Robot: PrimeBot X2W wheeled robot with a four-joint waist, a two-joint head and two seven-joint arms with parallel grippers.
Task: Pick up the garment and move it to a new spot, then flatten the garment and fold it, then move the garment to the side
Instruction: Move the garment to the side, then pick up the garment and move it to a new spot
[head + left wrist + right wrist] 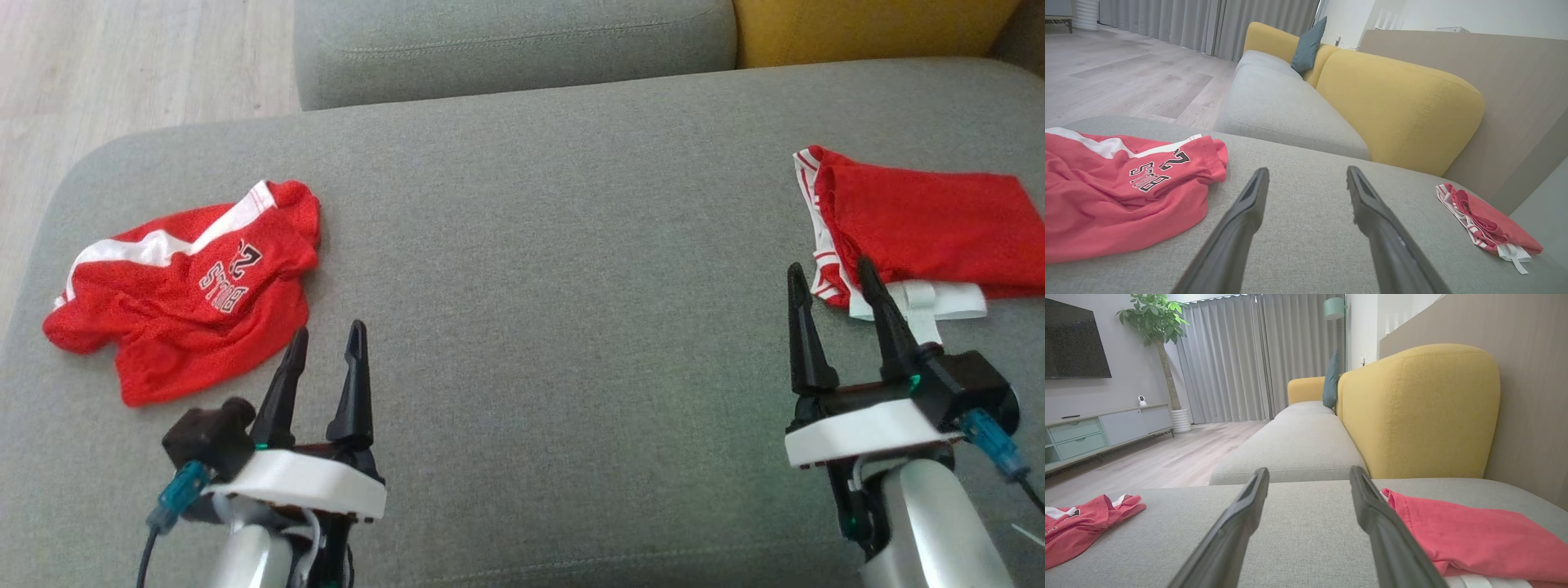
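Note:
A crumpled red mesh jersey point(184, 290) with white stripes and black lettering lies at the left of the grey sofa seat point(555, 245); the left wrist view has it at lower left point(1122, 196). My left gripper point(326, 347) stands open just right of the jersey's near edge, holding nothing. A folded red garment with white trim point(922, 229) rests at the far right. My right gripper point(833, 278) is open beside that garment's left edge, empty. In the right wrist view the folded garment point(1474, 535) lies right of my fingers point(1241, 514).
A second grey seat cushion point(514, 45) and a yellow backrest point(865, 28) lie beyond the seat. Wooden floor point(122, 65) shows at upper left past the seat's rounded edge. A TV unit point(1098, 430) and a potted plant point(1159, 343) stand far off.

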